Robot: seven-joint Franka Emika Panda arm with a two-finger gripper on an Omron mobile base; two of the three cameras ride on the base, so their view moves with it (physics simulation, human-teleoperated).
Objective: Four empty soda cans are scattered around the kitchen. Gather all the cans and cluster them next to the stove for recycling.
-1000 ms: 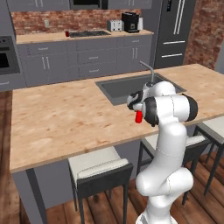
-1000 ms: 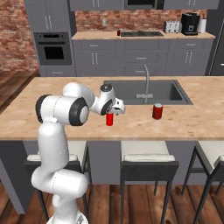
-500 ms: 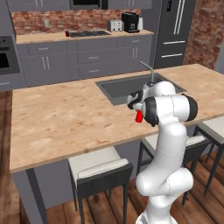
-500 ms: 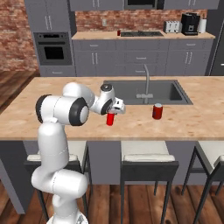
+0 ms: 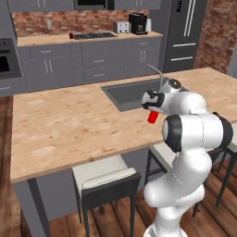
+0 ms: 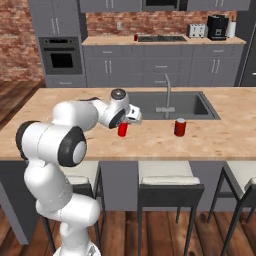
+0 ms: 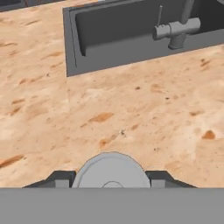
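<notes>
My gripper (image 6: 124, 123) is shut on a red soda can (image 6: 122, 130), holding it tilted a little above the wooden island counter (image 6: 60, 130), in front of the sink's left corner. The left base view shows the same can (image 5: 152, 117) hanging under the gripper (image 5: 153, 109). In the hand view its silver top (image 7: 110, 170) sits between the dark fingertips (image 7: 59, 178). A second can (image 6: 180, 127) stands on the island in front of the faucet. A third can (image 6: 135, 37) stands on the back counter, just left of the black stove (image 6: 161, 38).
A sunken grey sink (image 6: 172, 102) with a tall faucet (image 6: 167, 92) lies behind the held can. Stools (image 6: 170, 185) stand along the island's near edge. On the back counter are a toaster (image 6: 198, 30) and a coffee maker (image 6: 217, 26); a wall oven (image 6: 60, 57) is at the left.
The held can has risen slightly with the gripper. The other cans have not moved.
</notes>
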